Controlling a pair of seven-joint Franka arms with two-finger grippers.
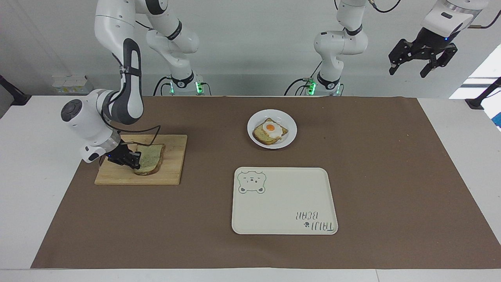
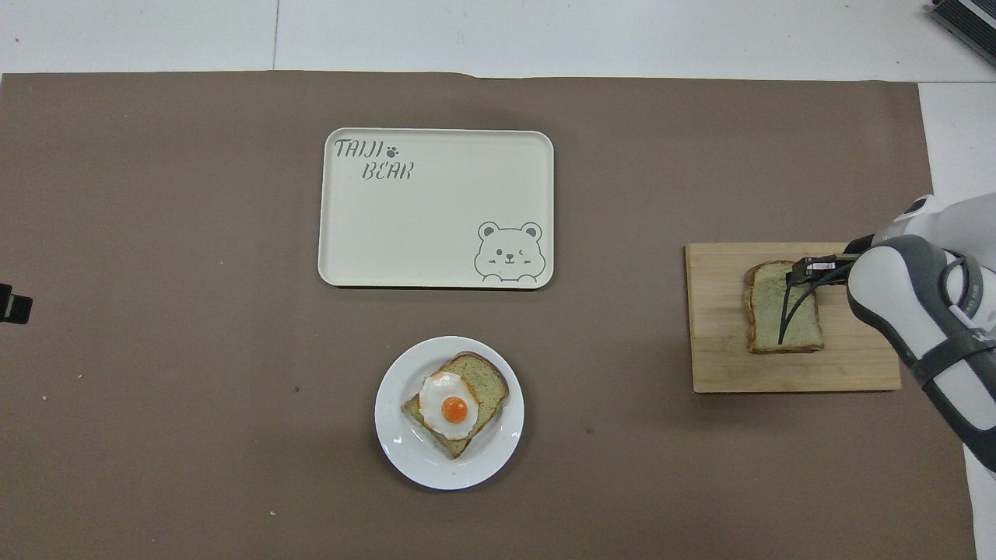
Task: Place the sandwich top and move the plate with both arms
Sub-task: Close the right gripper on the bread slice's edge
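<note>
The sandwich top (image 1: pixel 152 161), a plain speckled slice, lies on a wooden cutting board (image 1: pixel 174 164) at the right arm's end of the table. My right gripper (image 1: pixel 134 159) is low on the board and shut on the slice's edge that faces the table's end; in the overhead view (image 2: pixel 805 269) it sits at the slice's (image 2: pixel 766 311) corner. The white plate (image 1: pixel 254 118) stands mid-table near the robots and bears a slice with a fried egg (image 1: pixel 270 129). My left gripper (image 1: pixel 422 62) waits open, high over the left arm's end of the table.
A cream bear-printed tray (image 1: pixel 283 203) lies farther from the robots than the plate, a short gap between them. A brown mat (image 1: pixel 391 176) covers the table. Only a dark tip of the left gripper (image 2: pixel 9 303) shows in the overhead view.
</note>
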